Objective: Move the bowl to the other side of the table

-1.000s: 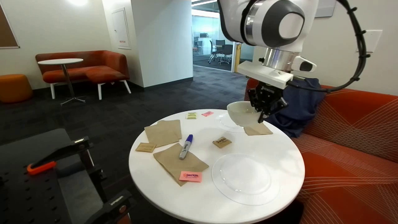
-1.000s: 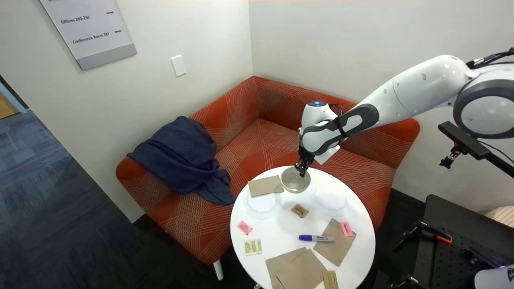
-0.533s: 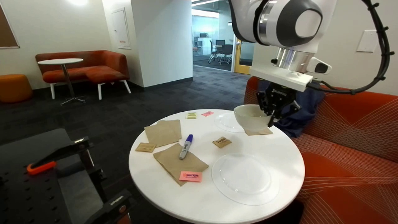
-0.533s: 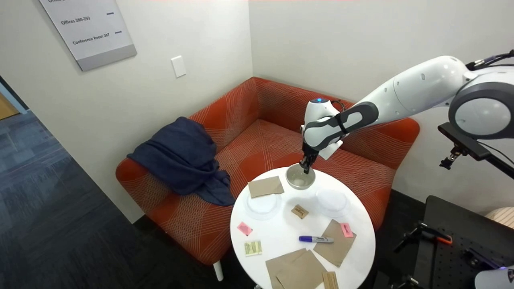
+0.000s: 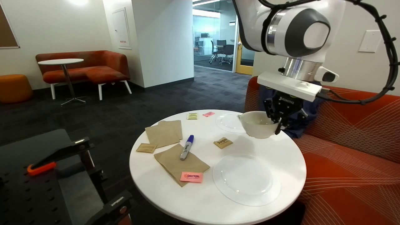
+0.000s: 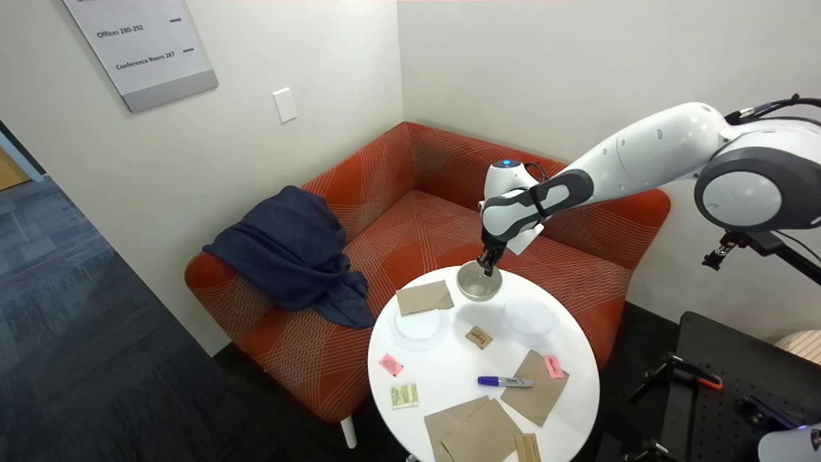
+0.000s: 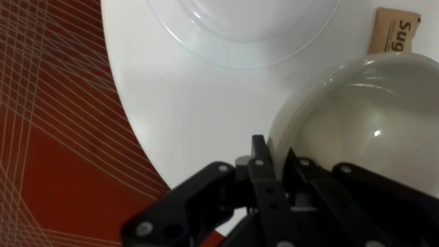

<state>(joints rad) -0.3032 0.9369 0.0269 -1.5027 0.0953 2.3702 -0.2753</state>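
Note:
The cream-white bowl [image 5: 258, 128] is upright over the round white table [image 5: 175, 200], near the edge by the red sofa. It also shows in an exterior view [image 6: 476, 287] and fills the right of the wrist view [image 7: 363, 120]. My gripper [image 5: 277, 125] is shut on the bowl's rim, one finger inside and one outside, as the wrist view shows [image 7: 276, 151]. It also shows in an exterior view [image 6: 489, 269]. The bowl appears a little above the tabletop, with a soft shadow beside it. Its underside is hidden.
A clear plate [image 5: 247, 179] lies close to the bowl; another plate [image 5: 229, 122] and a napkin [image 6: 424, 298] lie on its other side. A sugar packet [image 5: 223, 142], a marker [image 5: 187, 147] and more napkins [image 5: 164, 134] lie further off. The red sofa [image 6: 410, 244] borders the table.
The gripper and bowl have moved right and down in an exterior view, and barely moved in the other. The bowl is lower than half a second ago. The grip on its rim is unchanged.

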